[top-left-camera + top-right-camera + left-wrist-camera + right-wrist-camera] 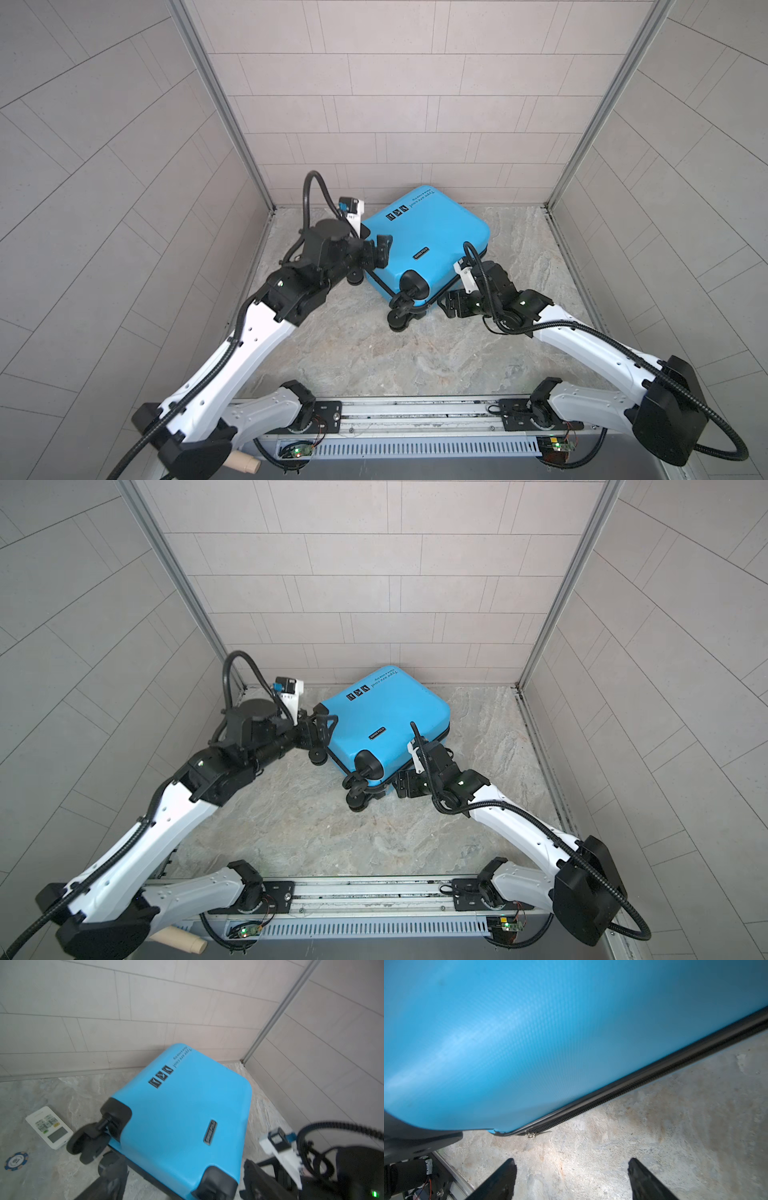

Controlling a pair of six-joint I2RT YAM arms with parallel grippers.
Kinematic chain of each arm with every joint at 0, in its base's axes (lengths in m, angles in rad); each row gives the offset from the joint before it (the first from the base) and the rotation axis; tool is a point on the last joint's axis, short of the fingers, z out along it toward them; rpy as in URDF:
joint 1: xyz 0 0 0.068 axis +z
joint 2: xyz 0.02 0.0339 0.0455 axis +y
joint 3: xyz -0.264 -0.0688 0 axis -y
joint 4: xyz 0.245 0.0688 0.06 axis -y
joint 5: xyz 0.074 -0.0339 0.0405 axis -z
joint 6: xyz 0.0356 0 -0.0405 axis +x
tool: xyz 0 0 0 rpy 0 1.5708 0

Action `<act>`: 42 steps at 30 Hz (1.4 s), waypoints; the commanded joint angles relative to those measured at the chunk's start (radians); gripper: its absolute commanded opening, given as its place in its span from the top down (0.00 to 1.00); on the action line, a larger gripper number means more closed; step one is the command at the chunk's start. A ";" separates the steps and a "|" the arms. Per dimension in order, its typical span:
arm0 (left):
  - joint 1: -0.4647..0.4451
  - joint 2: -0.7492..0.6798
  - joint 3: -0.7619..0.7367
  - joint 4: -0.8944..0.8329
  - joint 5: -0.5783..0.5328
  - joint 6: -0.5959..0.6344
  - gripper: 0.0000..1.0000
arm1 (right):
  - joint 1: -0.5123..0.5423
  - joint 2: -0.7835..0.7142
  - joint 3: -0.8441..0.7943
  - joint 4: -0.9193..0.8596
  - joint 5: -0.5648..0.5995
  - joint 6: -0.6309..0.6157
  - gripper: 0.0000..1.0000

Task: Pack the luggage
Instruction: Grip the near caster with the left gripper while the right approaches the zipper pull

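Hovering low over the tabletop (353, 357), the right fingers (506, 1174) stand spread and empty, pointed at the zipper band (633, 1082) of the luggage (424, 241). Its small metal zipper pull (532, 1135) lies just ahead of them, at the corner by the wheels (399, 320). The blue case lies shut near the back wall, its long axis running diagonally from the wheel end toward that wall. The left fingers (113, 1178), also spread, pinch nothing at the other wheel corner. I'd judge the right arm nearer the pull. A white remote (49, 1127) and a blue chip (16, 1160) lie well apart from it, on the left arm's side.
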State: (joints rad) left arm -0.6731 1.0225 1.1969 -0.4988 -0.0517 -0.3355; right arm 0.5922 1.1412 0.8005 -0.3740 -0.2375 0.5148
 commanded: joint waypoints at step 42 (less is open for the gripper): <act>-0.301 0.192 -0.431 0.419 -0.207 0.146 0.17 | -0.003 -0.076 -0.269 0.370 -0.085 -0.003 0.28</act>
State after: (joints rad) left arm -0.9791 1.1980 0.7326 -0.1135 -0.2749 -0.1925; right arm 0.5777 1.0618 0.5678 -0.1322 -0.3126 0.5240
